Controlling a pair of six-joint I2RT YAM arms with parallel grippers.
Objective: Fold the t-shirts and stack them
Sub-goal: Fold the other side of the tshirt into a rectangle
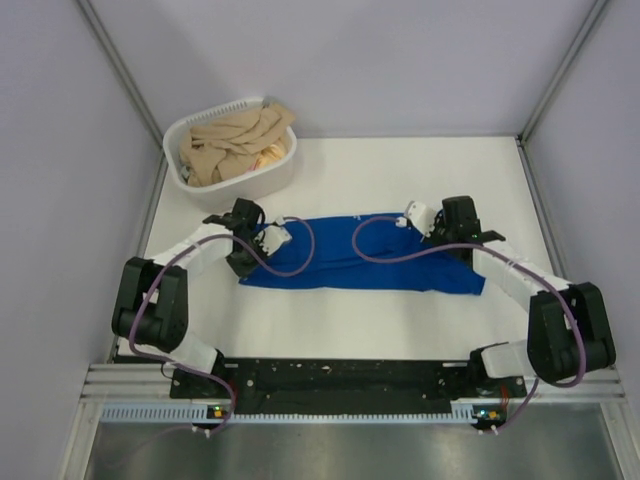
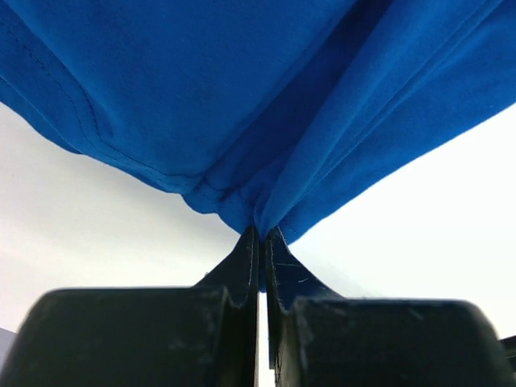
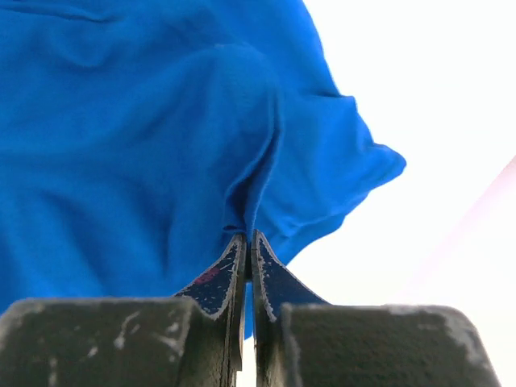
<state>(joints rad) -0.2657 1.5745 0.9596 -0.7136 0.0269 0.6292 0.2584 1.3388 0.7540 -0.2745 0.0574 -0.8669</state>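
Blue cloth is clamped in the left jaws, shut tight on a gathered fold at the left end of the t-shirt (image 1: pixel 340 268), its stitched hem fanning out from the tips. The t-shirt lies as a long, creased band across the middle of the worktop (image 1: pixel 400 170). At its right end the right jaws are likewise shut, pinching a soft bunched ridge
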